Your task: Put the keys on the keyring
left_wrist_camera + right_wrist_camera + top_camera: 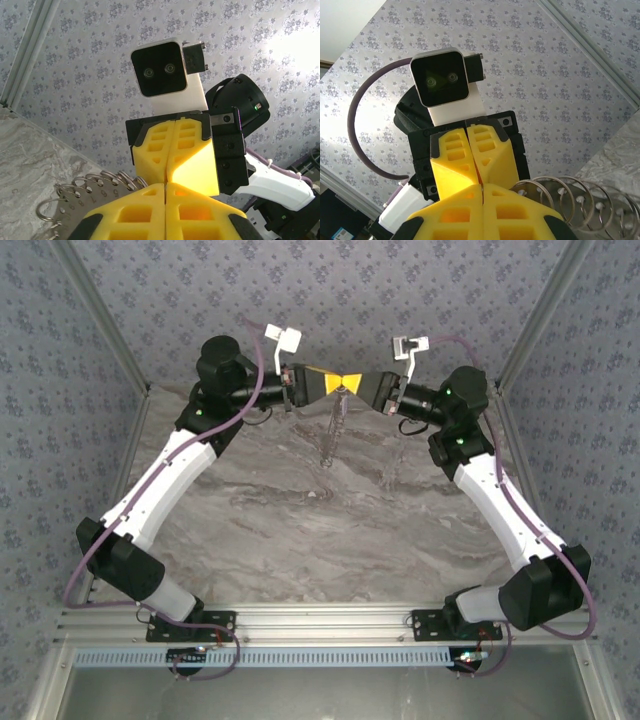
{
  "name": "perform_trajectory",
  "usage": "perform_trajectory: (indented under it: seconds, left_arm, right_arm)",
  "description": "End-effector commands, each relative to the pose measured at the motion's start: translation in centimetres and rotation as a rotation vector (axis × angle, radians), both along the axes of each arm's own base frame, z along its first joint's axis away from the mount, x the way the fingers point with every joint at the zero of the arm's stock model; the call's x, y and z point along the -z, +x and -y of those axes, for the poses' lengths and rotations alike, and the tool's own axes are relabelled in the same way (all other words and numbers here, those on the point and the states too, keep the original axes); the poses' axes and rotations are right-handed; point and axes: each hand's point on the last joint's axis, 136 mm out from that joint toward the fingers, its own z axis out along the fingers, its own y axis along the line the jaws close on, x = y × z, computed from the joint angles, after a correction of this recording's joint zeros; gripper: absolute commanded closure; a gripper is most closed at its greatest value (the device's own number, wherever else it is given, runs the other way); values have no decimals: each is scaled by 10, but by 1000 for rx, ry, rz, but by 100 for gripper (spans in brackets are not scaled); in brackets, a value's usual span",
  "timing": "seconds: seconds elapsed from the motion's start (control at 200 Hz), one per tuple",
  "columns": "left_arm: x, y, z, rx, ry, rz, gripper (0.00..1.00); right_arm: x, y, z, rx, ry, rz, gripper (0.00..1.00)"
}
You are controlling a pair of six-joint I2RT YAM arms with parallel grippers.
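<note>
From my station I see a grey marbled desk (pixel 330 530), boxed in by walls (pixel 340 290) papered in a small grey-blue floral print. Bare metal posts (pixel 541 315) run up the two back corners. Along the desk's near edge lies an aluminium rail (pixel 330 620), and just beside it a white slotted strip (pixel 330 655).

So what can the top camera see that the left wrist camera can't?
Top camera: both white-and-black robot arms whole, the grey marbled tabletop, and how the big thin grey metal keyring dangles below the grippers. Left wrist camera: close up, the white box camera with a dark two-lens face on the other wrist, and little silvery loops along the ring's rim. Both: the left gripper and right gripper with yellow fingers shut, meeting tip to tip, the keyring, and the flowery grey wall.
</note>
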Motion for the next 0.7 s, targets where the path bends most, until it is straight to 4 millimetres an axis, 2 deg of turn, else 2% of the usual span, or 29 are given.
perform_trajectory:
  seconds: [0.0, 0.08, 0.165, 0.355, 0.42, 0.48, 0.605, 0.694]
  left_arm:
    - [-29, -5, -12, -39, -37, 117, 68]
    - [-29, -2, -19, -58, -19, 128, 53]
    - [-28, 1, -28, -80, -2, 136, 45]
    - [-16, -2, -34, -50, 99, 157, 42]
    - [-9, -4, -34, -28, 139, 158, 46]
    - [-2, -7, -34, -4, 163, 151, 56]
    - [7, -12, -32, 45, 183, 132, 75]
    - [14, -14, -30, 78, 189, 108, 77]
  right_arm:
    - [3, -2, 9, -5, -30, 13, 100]
    - [9, -2, 10, -12, -87, 14, 100]
    - [19, -4, 6, -9, -190, 33, 100]
    - [51, -12, 3, 2, -467, 77, 100]
    - [63, -14, 5, 2, -550, 70, 100]
    - [70, -13, 8, 7, -611, 79, 100]
    - [73, -14, 9, -1, -663, 102, 100]
    - [70, -15, 8, -14, -657, 118, 100]
